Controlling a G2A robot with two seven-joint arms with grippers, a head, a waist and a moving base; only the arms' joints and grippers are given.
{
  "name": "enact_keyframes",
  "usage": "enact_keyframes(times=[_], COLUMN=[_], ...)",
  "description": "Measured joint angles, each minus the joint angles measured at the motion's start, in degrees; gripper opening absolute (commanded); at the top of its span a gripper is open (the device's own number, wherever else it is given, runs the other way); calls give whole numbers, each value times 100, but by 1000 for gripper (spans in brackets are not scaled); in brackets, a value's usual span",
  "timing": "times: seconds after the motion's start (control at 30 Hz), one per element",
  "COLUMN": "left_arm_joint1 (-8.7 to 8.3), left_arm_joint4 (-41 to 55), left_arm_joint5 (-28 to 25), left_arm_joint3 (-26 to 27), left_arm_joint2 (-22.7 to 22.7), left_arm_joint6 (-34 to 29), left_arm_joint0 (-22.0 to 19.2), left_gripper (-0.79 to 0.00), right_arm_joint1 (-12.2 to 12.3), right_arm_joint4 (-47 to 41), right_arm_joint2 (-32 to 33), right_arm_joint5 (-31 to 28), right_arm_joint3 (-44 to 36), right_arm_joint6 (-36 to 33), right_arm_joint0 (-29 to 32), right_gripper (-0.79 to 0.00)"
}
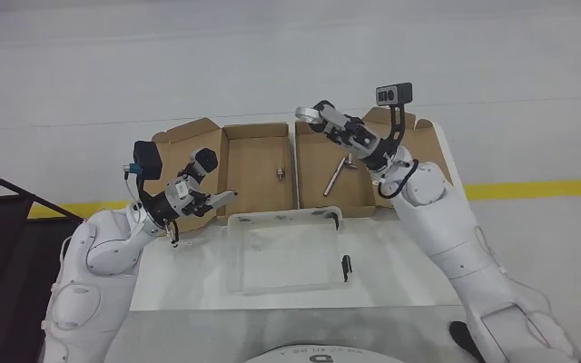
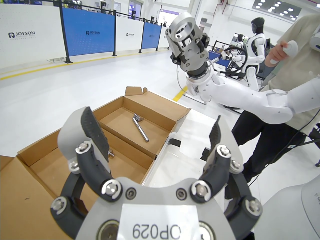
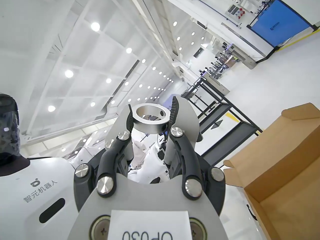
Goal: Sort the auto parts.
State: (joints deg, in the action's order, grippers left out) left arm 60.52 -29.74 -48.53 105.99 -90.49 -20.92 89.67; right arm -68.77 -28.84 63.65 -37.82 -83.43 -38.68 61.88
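Note:
My right gripper [image 3: 151,114] is shut on a silver metal ring [image 3: 149,126] and holds it high, tipped upward, above the far edge of the right cardboard box [image 1: 338,186]. The ring [image 2: 180,26] also shows in the left wrist view, in that gripper [image 1: 311,114]. A metal rod [image 1: 334,176] lies in the right box. A small metal fitting [image 1: 280,172] lies in the left cardboard box [image 1: 257,191]. My left gripper [image 2: 153,128] is open and holds nothing, hovering near the left box's front left corner [image 1: 216,198].
A clear plastic tray [image 1: 238,272] sits in front of the two boxes. A small black part [image 1: 345,265] lies on the white table just right of the tray. Box flaps stand up along the far side.

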Motion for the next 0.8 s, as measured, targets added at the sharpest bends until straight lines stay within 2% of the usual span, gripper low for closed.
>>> enact_keyframes(times=[0.1, 0.17, 0.3, 0.53, 0.73, 0.8], left_arm_joint1=[0, 0, 0, 0, 0, 0], left_arm_joint4=[0, 0, 0, 0, 0, 0], left_arm_joint5=[0, 0, 0, 0, 0, 0], left_arm_joint3=[0, 0, 0, 0, 0, 0], left_arm_joint2=[0, 0, 0, 0, 0, 0], left_arm_joint6=[0, 0, 0, 0, 0, 0], left_arm_joint0=[0, 0, 0, 0, 0, 0], left_gripper=[0, 0, 0, 0, 0, 0], right_arm_joint1=[10, 5, -53, -245, -491, -587], right_arm_joint4=[619, 1314, 2090, 1839, 1983, 2066], right_arm_joint2=[27, -28, -297, -905, -1494, -1685], right_arm_joint5=[318, 711, 1455, 2162, 2481, 2572], right_arm_joint3=[85, 232, 585, 1339, 2074, 2362], right_arm_joint6=[149, 344, 482, 90, 135, 216], right_arm_joint0=[-99, -252, -528, -947, -1403, -1560], right_gripper=[-785, -785, -785, -785, -785, -674])
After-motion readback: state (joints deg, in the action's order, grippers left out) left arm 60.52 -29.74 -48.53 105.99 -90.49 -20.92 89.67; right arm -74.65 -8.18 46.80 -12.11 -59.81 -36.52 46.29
